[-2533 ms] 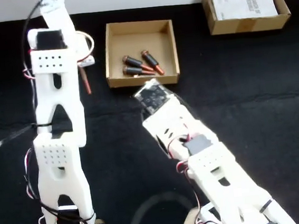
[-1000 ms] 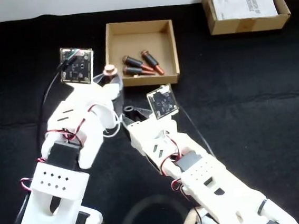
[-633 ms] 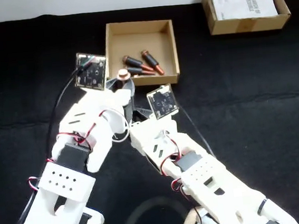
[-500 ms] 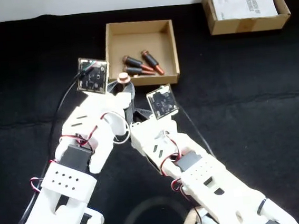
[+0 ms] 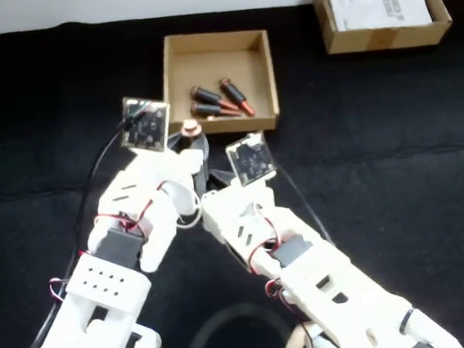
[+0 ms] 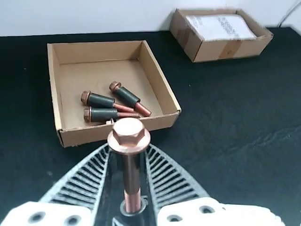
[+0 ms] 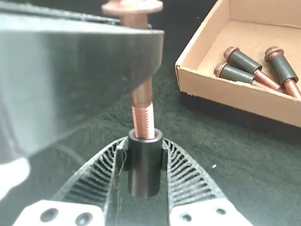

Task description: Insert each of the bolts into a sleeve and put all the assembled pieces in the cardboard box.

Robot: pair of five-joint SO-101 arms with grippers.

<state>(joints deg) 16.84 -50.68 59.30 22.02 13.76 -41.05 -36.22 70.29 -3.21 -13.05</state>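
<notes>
My left gripper (image 6: 128, 188) is shut on a copper bolt (image 6: 128, 162) held upright, head up; from above its head (image 5: 191, 128) shows just in front of the cardboard box (image 5: 176, 81). My right gripper (image 7: 143, 169) is shut on a black sleeve (image 7: 145, 162) directly under the bolt. The bolt's threaded tip (image 7: 143, 123) enters the sleeve's top opening. Three assembled bolt-and-sleeve pieces (image 5: 218, 101) lie inside the box (image 6: 54, 75). Both grippers (image 5: 200, 165) meet just in front of the box's near wall.
A second cardboard box (image 5: 381, 11) holding a white paper sits at the back right. Black cloth (image 5: 379, 168) covers the table. The two white arms cross the lower half of the high view, converging toward the middle.
The left arm swung up and right from the back left, carrying the bolt over to the right gripper's sleeve. The right gripper shifted slightly; the bolt now sits in the sleeve's mouth.
</notes>
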